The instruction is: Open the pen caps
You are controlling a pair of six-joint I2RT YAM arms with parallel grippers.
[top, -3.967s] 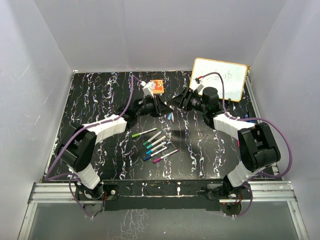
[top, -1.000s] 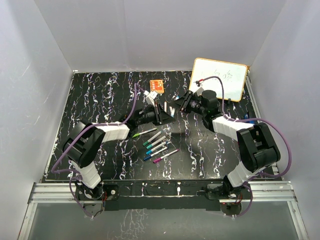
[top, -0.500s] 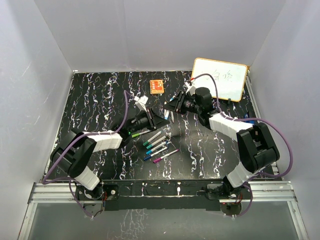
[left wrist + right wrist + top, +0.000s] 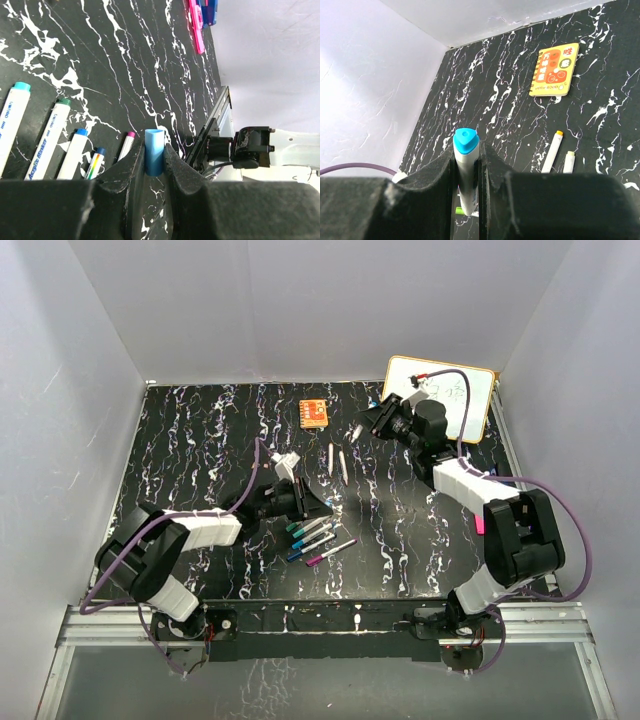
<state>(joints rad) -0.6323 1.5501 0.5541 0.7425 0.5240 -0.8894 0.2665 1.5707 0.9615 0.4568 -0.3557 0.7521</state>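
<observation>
While one pen is held apart in two pieces, the stock on the counter [image 4: 200, 430] runs as follows, near to far

1. Row of capped pens [image 4: 312, 537], lying side by side near the front. Five show in the left wrist view, with teal, green, blue, dark blue and magenta caps, all seated. Whether another pen lies under the arm cannot be told.

2. Left jaws, just beside that row, drawn almost together on a light-blue cap [image 4: 154, 159]. The cap stands alone with no barrel in it.

3. Two loose pens [image 4: 337, 462], mid-counter, close together and roughly parallel. The right wrist view shows slim yellowish ends on them, so they are judged already opened, though not with certainty.

4. Right jaws, far right and well apart from the cap, drawn almost together on a white barrel [image 4: 466, 167]. Its blue end faces the camera and its writing end is hidden.

5. Orange block [image 4: 314, 412] and whiteboard [image 4: 440, 400], at the far edge. Neither belongs to the task.

Status, as a judgement: one pen is opened at this moment and probably two more are done. At least five caps are left to pull, so the job is under halfway
</observation>
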